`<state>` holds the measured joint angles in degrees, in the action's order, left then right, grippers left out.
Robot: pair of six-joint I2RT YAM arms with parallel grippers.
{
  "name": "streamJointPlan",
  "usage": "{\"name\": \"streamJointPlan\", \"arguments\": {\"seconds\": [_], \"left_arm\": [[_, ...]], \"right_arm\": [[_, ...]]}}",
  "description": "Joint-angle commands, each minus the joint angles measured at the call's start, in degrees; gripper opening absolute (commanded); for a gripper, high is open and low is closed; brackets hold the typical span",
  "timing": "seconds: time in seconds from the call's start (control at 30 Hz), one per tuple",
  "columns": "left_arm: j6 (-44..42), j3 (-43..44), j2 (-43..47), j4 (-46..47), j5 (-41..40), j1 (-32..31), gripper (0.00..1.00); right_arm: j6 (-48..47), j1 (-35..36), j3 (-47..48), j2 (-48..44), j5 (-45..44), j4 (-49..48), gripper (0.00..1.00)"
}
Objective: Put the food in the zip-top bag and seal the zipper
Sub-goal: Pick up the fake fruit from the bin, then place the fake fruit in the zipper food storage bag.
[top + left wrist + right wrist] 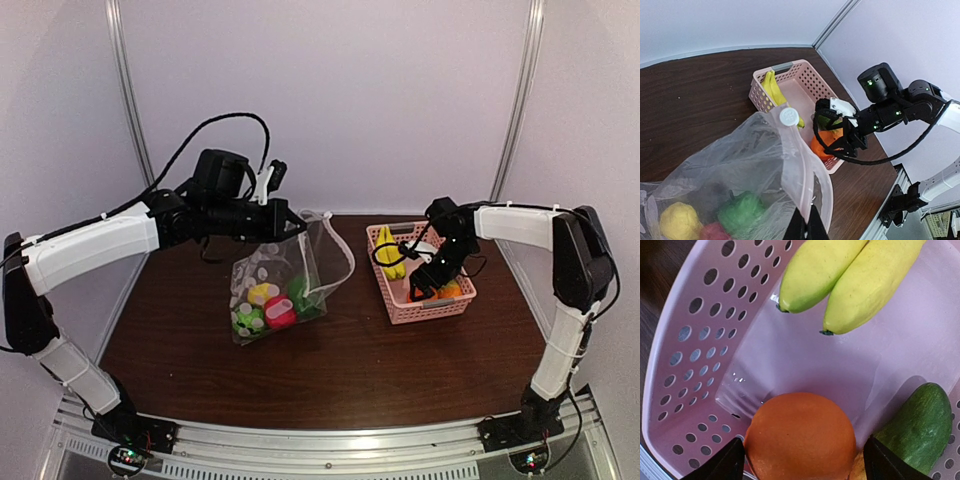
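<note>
The clear zip-top bag (270,275) hangs open-mouthed over the table, and my left gripper (290,222) is shut on its pink zipper strip (799,175). The white slider tab (788,116) sits at the top of the strip. Inside the bag lie a yellow piece (262,292), a red-pink fruit (280,313) and a green piece (740,212). My right gripper (802,460) reaches down into the pink basket (437,311), open, with the orange (800,435) between its fingers. The banana bunch (850,280) and a dark-green piece (920,425) also lie in the basket.
The basket stands at the right back of the dark wooden table (360,370), near the right edge. White walls and metal posts close in the back and sides. A black cable (875,160) loops under my right wrist.
</note>
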<state>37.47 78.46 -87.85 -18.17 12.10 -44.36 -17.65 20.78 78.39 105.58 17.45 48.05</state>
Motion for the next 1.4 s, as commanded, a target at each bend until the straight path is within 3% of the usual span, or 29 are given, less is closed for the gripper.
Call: {"name": "streamJointPlan", "arguments": {"seconds": [0.0,0.17,0.47,0.67,0.87,1.0,1.17,1.37], "left_arm": [[0.4,2.1,-0.6,0.2,0.9,-0.1,0.0],[0.3,2.1,-0.5,-0.1,1.1,-0.1,0.0],[-0.2,2.0,-1.2,-0.1,0.6,-0.1,0.0],[-0.2,2.6,-2.4,0.2,1.0,-0.1,0.0],[0.2,3.0,-2.6,0.3,1.2,-0.1,0.0],[0.4,3.2,-2.3,0.3,1.4,-0.1,0.0],[0.6,3.7,-1.6,0.3,1.4,-0.1,0.0],[0.8,3.4,-0.5,0.3,1.5,-0.1,0.0]], "right_arm": [[0.5,0.3,-0.3,2.2,-2.4,0.0,0.82],[0.8,0.3,1.0,2.7,-2.4,0.7,0.77],[1.3,0.3,5.1,-5.9,-0.1,2.9,0.63],[1.9,0.4,9.3,-12.8,14.5,0.6,0.57],[9.1,2.7,7.5,-17.4,30.2,-14.5,0.56],[13.1,6.3,9.0,-15.5,34.0,-19.2,0.57],[14.4,12.2,11.3,-11.9,32.6,-21.1,0.57],[12.9,13.7,17.0,-5.1,29.7,-17.5,0.56]]}}
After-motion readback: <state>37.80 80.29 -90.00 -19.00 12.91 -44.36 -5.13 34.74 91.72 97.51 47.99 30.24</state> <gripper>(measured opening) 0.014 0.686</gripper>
